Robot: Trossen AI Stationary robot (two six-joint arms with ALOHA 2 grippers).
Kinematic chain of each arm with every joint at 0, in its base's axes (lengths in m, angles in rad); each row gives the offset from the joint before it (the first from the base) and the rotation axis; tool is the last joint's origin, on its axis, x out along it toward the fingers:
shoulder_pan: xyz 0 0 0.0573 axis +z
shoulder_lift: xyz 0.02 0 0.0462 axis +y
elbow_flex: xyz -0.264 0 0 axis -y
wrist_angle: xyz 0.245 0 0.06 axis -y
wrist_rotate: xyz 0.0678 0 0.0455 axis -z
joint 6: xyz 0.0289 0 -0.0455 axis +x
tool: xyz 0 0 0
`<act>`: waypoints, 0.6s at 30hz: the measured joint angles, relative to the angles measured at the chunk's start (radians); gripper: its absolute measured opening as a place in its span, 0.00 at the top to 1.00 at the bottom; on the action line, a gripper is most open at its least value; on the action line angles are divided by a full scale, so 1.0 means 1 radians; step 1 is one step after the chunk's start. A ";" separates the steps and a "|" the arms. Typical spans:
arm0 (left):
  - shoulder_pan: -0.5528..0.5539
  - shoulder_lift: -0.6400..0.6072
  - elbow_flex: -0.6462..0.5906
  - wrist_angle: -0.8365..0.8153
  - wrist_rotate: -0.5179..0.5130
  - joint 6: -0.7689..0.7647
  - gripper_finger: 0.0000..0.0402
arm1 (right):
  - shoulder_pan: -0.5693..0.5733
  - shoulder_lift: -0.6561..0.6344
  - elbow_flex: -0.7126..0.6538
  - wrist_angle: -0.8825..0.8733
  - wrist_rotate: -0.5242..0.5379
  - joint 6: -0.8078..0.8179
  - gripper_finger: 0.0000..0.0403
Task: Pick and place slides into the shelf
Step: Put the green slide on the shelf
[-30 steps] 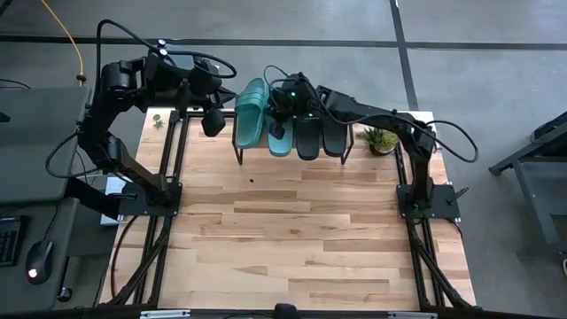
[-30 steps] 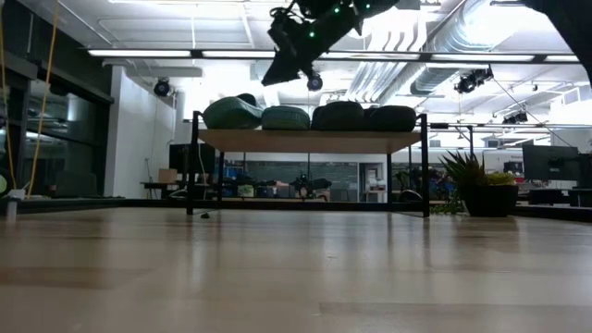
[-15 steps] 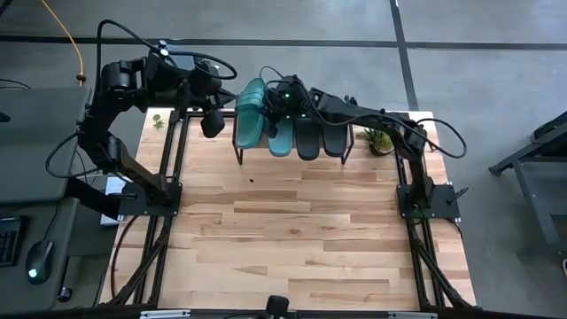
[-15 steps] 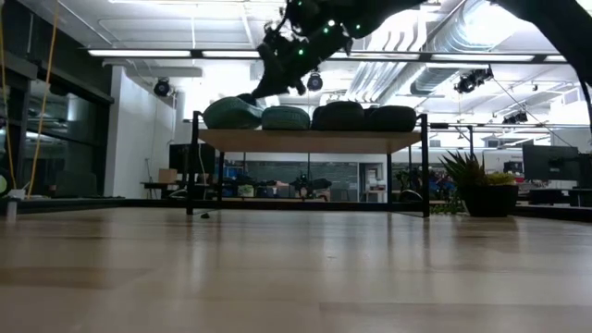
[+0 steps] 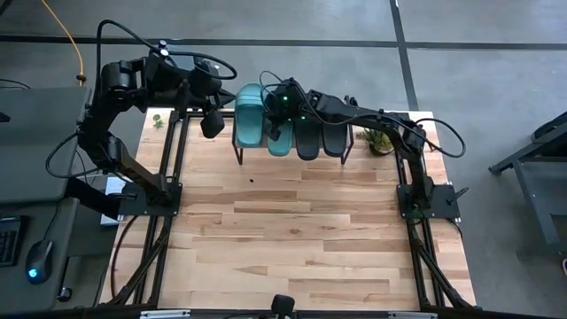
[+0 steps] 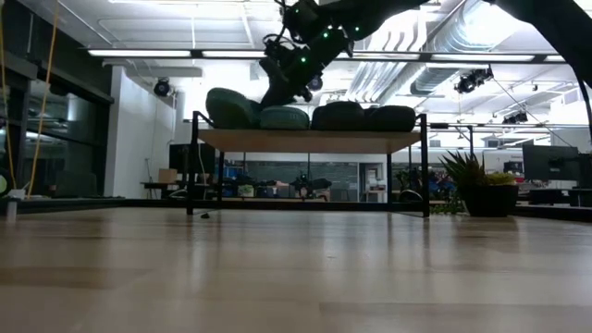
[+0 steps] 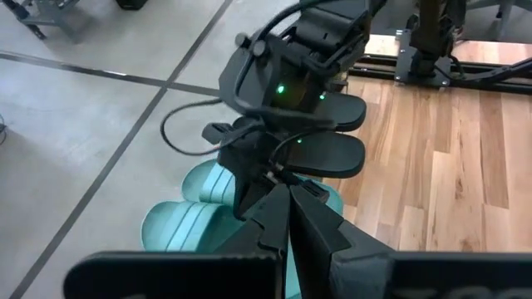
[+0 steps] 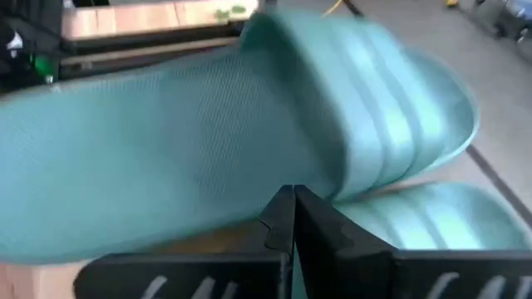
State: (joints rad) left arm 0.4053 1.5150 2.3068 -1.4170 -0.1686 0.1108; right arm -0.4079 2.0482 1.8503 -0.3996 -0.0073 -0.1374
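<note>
The shelf (image 6: pixel 310 141) stands at the table's far middle with several slides side by side on its plank. The leftmost teal slide (image 5: pixel 250 115) lies next to a second teal slide (image 5: pixel 280 146), and two black slides (image 5: pixel 319 137) follow on the right. My right gripper (image 5: pixel 271 118) is shut and hangs low between the two teal slides, at the leftmost one's inner side. My left gripper (image 5: pixel 213 128) is shut on nothing, raised above the table's far left corner, left of the shelf. My right gripper meets the leftmost teal slide's long inner edge (image 8: pixel 274 187), behind its strap, with the tips of its shut fingers (image 8: pixel 293 218). It comes slanting down from the table's right. The slide rests on the shelf's plank, and its near end (image 6: pixel 231 104) stands higher than the other slides.
A small potted plant (image 5: pixel 381 138) stands at the table's far right, just right of the shelf. The wooden tabletop (image 5: pixel 301 239) stretches wide in front of the shelf. Both arm bases and their black frames (image 5: pixel 430 199) stand at the table's sides.
My right gripper has sunk and gone toward the table's left, down between the two teal slides. The leftmost teal slide, which lay slanted with its far end toward its neighbour, has turned about and now lies parallel to the others, its near end raised.
</note>
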 joint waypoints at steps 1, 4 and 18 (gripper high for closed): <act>0.000 0.000 0.000 0.000 0.000 0.000 0.99 | 0.002 -0.003 0.001 0.009 0.002 -0.001 1.00; 0.000 0.000 0.000 -0.006 -0.001 -0.001 0.99 | 0.011 -0.004 0.035 -0.002 0.007 -0.002 1.00; 0.000 0.000 0.000 -0.031 -0.007 -0.003 0.99 | 0.044 -0.006 0.127 -0.051 0.005 0.000 1.00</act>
State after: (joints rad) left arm 0.4053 1.5150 2.3067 -1.4479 -0.1757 0.1078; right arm -0.3637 2.0424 1.9770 -0.4510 -0.0026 -0.1371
